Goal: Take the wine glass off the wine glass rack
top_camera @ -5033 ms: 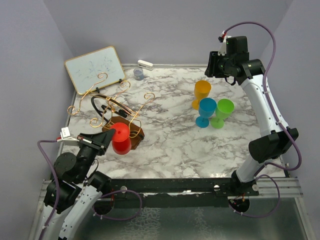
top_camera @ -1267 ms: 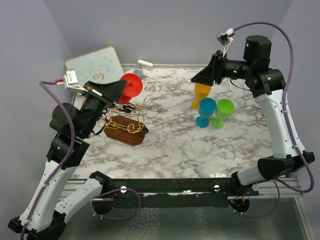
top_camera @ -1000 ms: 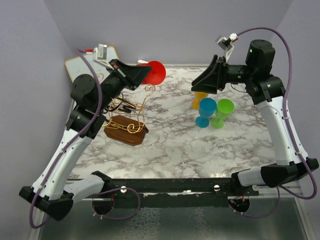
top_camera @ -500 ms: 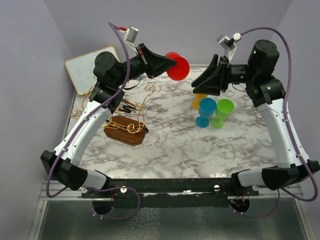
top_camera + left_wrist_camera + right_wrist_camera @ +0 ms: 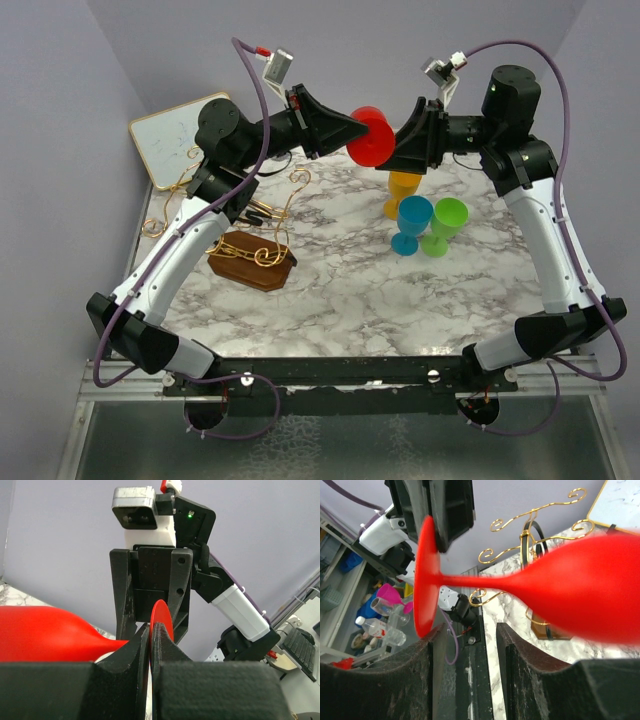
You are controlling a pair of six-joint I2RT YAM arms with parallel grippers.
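Upper left of the overhead frame, a white whiteboard (image 5: 175, 135) leans at the far corner of the white, grey-veined marble tabletop (image 5: 340, 290). Just below it stands the gold wire wine glass rack (image 5: 250, 258), curled arms rising from a dark brown wooden base. At upper centre, the left pincer (image 5: 345, 132) is clamped on the round foot of the red wine glass (image 5: 372, 138), holding it sideways in the air, well clear of the rack. In the left wrist view its black fingers (image 5: 135, 655) press the round foot. Facing it from the right, the right pincer (image 5: 392, 158) stands apart. In the right wrist view its fingers (image 5: 432, 680) flank a gap beneath the stem, and I cannot tell whether they touch the glass. Lower right, an orange goblet (image 5: 403, 185), a blue goblet (image 5: 413, 220) and a green goblet (image 5: 445, 222) stand close together.
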